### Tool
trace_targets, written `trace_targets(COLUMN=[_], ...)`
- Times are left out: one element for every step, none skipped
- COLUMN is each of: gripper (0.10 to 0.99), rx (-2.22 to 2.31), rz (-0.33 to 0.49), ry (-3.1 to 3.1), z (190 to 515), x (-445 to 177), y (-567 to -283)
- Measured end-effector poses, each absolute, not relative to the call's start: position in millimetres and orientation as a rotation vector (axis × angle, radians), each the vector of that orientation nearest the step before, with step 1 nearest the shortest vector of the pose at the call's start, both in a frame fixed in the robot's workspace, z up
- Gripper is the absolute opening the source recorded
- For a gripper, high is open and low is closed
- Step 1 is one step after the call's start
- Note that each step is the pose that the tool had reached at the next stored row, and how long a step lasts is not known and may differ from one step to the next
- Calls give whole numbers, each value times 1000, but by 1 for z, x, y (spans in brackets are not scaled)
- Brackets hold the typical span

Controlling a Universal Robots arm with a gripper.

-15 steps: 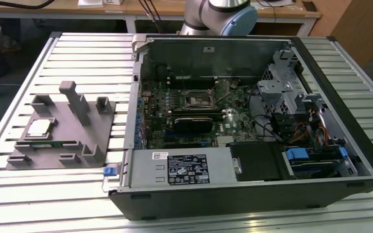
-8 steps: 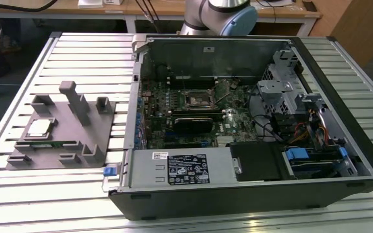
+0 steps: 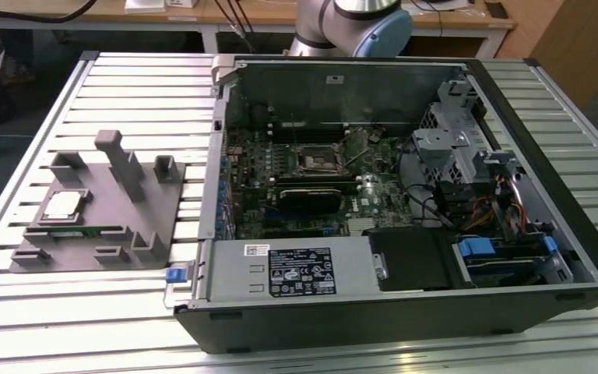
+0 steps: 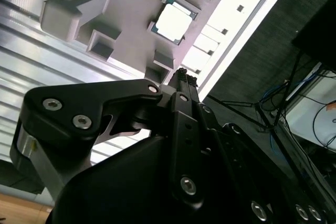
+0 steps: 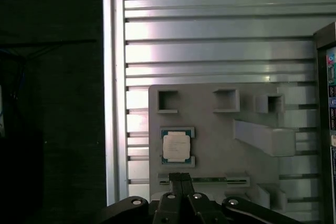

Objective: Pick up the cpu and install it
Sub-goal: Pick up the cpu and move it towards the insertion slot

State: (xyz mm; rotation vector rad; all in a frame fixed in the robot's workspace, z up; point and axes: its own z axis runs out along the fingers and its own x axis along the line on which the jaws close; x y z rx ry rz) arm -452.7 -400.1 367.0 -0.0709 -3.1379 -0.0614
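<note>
The cpu (image 5: 176, 146) lies flat, pale metal lid up, in a shallow pocket of the grey holder tray (image 5: 210, 129), hemmed by low blocks that likely keep it squared and reachable from above. Being square, it has no long axis to speak of. Its edges run parallel to the tray's, with a sliver of green board showing along two opposite sides. The tool (image 5: 181, 176) hangs over the tray, well above the chip and apart from it, fingers drawn together on nothing. The tray sits on the slatted metal surface (image 3: 122, 86), at the exterior view's left of an open computer case (image 3: 403, 323) laid on its side, probably so the motherboard socket (image 3: 313, 160) faces upward
</note>
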Motion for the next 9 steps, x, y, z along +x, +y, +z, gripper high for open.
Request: trace_targets(gripper=[106,106,106,106,106,106,106,106,106], rx=[-71,-71,-71,-71,-71,-71,-71,-71,-71], rz=[-61,-61,-61,-61,-60,-59,-58,-57,-56], ry=[-3138,-3138,-3138,-3138,-3138,-3138,-3138,-3138,-3138], z=[366,366,365,365,364,364,363,362,362], x=[-453,-453,-453,-453,-453,-453,-453,-453,-453], y=[-400,-400,-400,-400,-400,-400,-400,-400,-400])
